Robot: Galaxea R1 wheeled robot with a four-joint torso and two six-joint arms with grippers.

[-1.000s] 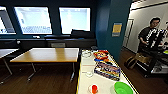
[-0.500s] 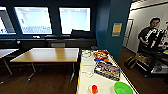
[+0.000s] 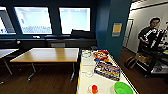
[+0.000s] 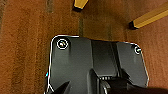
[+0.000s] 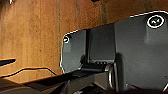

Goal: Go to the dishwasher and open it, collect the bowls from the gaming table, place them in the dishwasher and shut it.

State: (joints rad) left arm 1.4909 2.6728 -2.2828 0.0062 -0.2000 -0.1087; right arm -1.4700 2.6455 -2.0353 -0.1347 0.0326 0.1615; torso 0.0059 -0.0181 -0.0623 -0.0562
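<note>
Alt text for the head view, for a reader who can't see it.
A long white gaming table with a yellow edge strip holds a green bowl, a colourful box and small dishes. A wooden-topped table stands left; a person stands far right.

A dim room with dark teal walls [image 3: 102, 15]. Three large bright windows [image 3: 75, 20] fill the far wall above a low dark counter [image 3: 70, 41]. A wooden-topped table [image 3: 47, 55] on thin metal legs stands in the middle, on a dark brown wood-look floor [image 3: 50, 80]. A yellow notice [image 3: 116, 28] hangs on a teal pillar. To the right, a lighter area opens with a pale wall [image 3: 145, 17], where a person [image 3: 150, 32] stands.
</note>
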